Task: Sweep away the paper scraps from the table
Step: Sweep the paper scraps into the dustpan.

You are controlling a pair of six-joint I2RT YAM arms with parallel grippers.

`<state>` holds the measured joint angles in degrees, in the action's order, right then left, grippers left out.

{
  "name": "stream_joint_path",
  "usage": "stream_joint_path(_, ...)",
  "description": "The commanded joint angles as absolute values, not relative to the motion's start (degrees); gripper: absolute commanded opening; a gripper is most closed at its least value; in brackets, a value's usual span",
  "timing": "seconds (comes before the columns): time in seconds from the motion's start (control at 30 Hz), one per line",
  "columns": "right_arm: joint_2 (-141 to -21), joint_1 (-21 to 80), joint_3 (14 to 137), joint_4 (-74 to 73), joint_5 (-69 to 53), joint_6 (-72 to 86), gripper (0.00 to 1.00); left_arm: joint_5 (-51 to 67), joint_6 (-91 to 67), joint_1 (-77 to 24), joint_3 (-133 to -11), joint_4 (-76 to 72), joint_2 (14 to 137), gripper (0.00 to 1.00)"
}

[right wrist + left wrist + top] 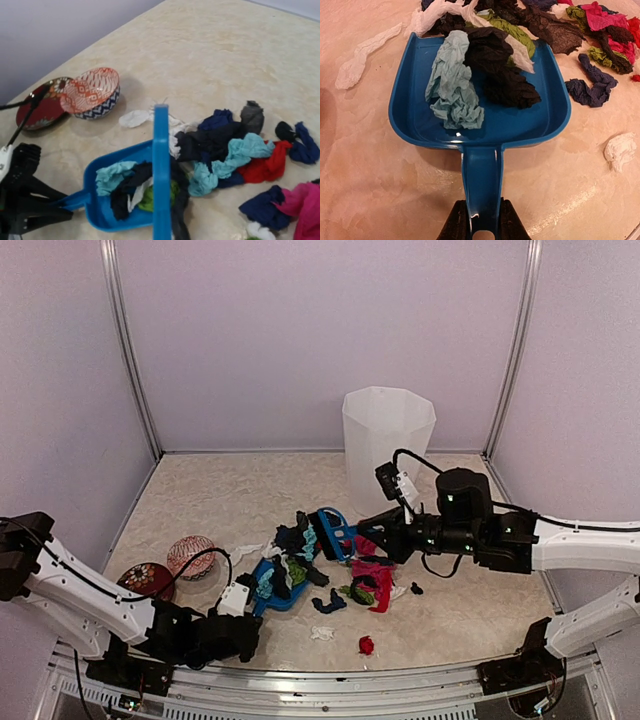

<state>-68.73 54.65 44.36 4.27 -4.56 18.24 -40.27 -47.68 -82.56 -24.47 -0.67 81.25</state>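
Pinching the handle of the dustpan (530, 125), the left end effector (481, 222) had its fingers pressed against both sides of the blue stem, low over the desk (380, 190). The dustpan lay flat on the desk with its open mouth facing the heap of scraps (372, 568). Inside it sat a crumpled teal scrap (452, 85) and, touching it on the right, a black one (500, 70). A green scrap (512, 32) and a white one lay across the lip.

The right end effector (372, 530) was clamped on the brush (335, 532), which stood at the far side of the heap, opposite the dustpan. From the right wrist the brush showed as a blue bar rising from the bottom edge, just above the dustpan's mouth.

Most scraps, pink, red, black, navy and teal, lay on the desk around the brush and to the right of the dustpan. A white scrap (322, 633) and a red one (367, 644) lay apart near the desk's front edge.

The white bin (388, 440) stood upright behind the heap, well apart from the dustpan. Two patterned bowls (190, 555) rested on the desk left of the dustpan.
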Motion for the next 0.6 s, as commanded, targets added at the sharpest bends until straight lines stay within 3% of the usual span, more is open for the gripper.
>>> stream_joint_path(0.0, -71.84, 55.21, 48.51, 2.86, -3.13, 14.71, 0.0, -38.98, -47.29, -83.65, -27.11, 5.57, 80.33, 0.0)
stream_joint_path(0.57, -93.43, 55.23, 64.3, -8.13, 7.01, -10.38, 0.0, -33.68, -52.01, -84.66, -32.86, 17.46, 82.03, 0.0)
